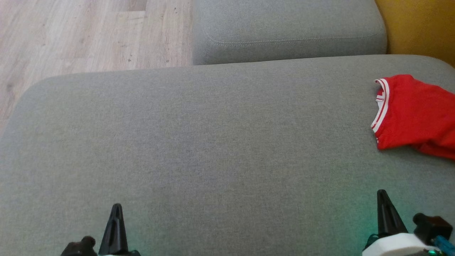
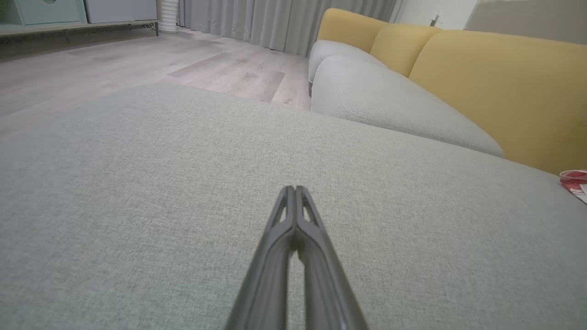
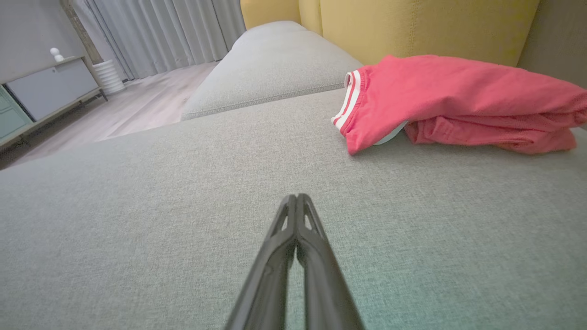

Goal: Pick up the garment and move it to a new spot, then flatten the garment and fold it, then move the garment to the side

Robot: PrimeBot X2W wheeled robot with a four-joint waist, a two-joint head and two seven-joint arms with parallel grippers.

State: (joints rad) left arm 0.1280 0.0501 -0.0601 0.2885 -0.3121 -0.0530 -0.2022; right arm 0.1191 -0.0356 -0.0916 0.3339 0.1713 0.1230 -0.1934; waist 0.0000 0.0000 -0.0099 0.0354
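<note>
The garment (image 1: 416,113) is a red shirt with a white-striped collar, lying folded at the right edge of the grey sofa seat; the right wrist view shows the garment (image 3: 454,101) ahead and to the right. A sliver of the garment (image 2: 575,181) sits at the far right of the left wrist view. My left gripper (image 1: 116,208) rests low at the near left, shut and empty, its tips pressed together (image 2: 295,189). At the near right my right gripper (image 1: 382,193) is shut on nothing, well short of the shirt, with fingers meeting at the tips (image 3: 296,198).
The wide grey seat cushion (image 1: 199,142) spreads across the middle. A second grey cushion (image 1: 288,30) lies beyond it, with a yellow backrest (image 1: 423,26) at the far right. Wooden floor (image 1: 78,35) shows at the far left, beyond the cushion's rounded edge.
</note>
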